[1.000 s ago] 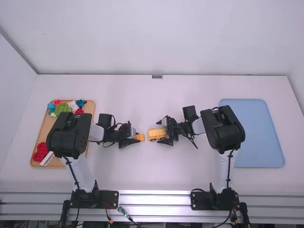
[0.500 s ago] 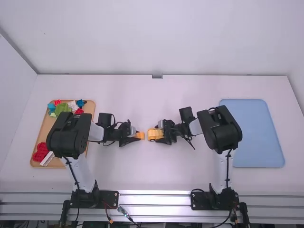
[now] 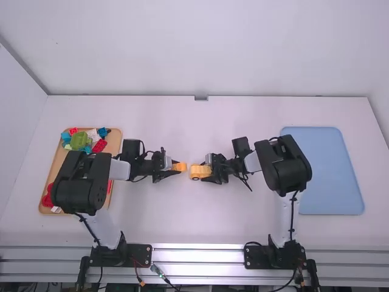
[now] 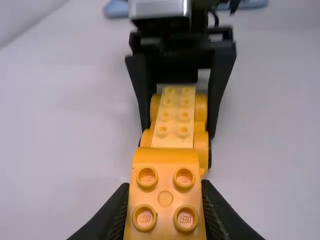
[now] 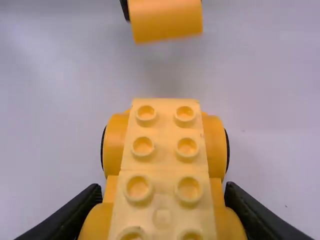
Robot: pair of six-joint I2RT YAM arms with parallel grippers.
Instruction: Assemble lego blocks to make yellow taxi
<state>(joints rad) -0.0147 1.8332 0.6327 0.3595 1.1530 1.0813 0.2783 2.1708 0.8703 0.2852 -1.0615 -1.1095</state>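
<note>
while the right hand [image 3: 207, 171] grips the yellow car base [image 3: 197, 171] mid-frame in the high view, the left hand [image 3: 175, 167] and its yellow block [image 3: 182, 166] sit higher in frame than before. left wrist view: it pinches the block. right wrist view: block and base apart.
</note>
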